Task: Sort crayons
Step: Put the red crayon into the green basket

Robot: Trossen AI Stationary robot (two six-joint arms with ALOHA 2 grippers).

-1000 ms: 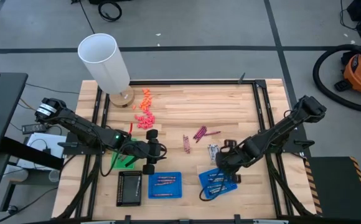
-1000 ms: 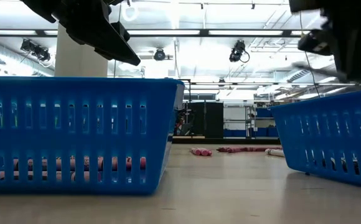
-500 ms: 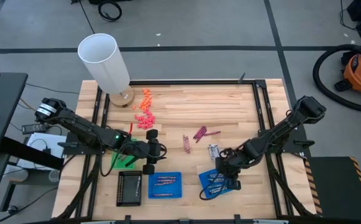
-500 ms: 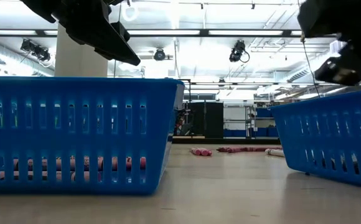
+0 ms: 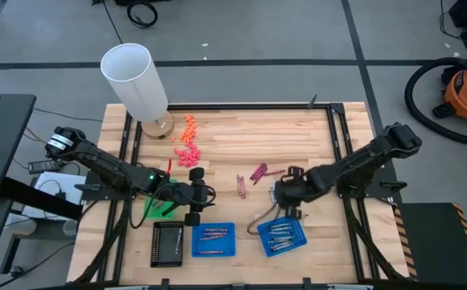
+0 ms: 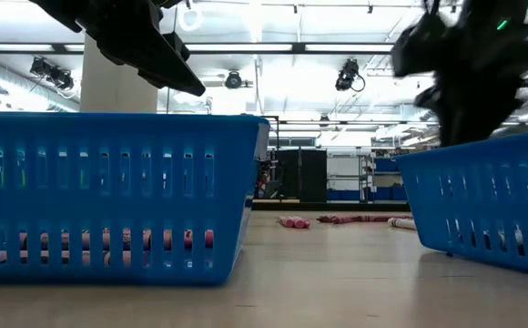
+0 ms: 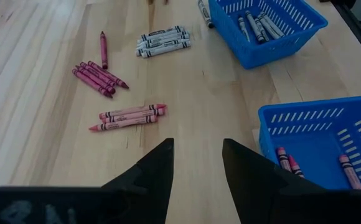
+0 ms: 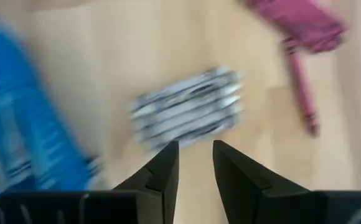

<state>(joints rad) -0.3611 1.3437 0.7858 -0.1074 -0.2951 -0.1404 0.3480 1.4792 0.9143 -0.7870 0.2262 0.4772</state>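
Note:
Silvery grey crayons (image 8: 187,112) lie side by side on the wooden table, just ahead of my right gripper (image 8: 195,165), which is open and empty above them (image 5: 282,193). Maroon crayons (image 5: 259,171) and brownish-red crayons (image 5: 241,184) lie flat a little farther left. One blue tray (image 5: 282,236) holds grey crayons; the other blue tray (image 5: 213,239) holds reddish ones. My left gripper (image 7: 196,168) is open and empty, hovering left of the crayons (image 5: 205,193).
A white cylinder (image 5: 137,80) stands at the far left, with small orange pieces (image 5: 187,141) scattered beside it. A green object (image 5: 159,208) and a black tray (image 5: 167,242) lie near the left arm. A black frame (image 5: 334,121) borders the table.
My right gripper has moved from above the right blue tray toward the table's far edge and a little left, and now stands over the silvery grey crayons. The left arm has kept still.

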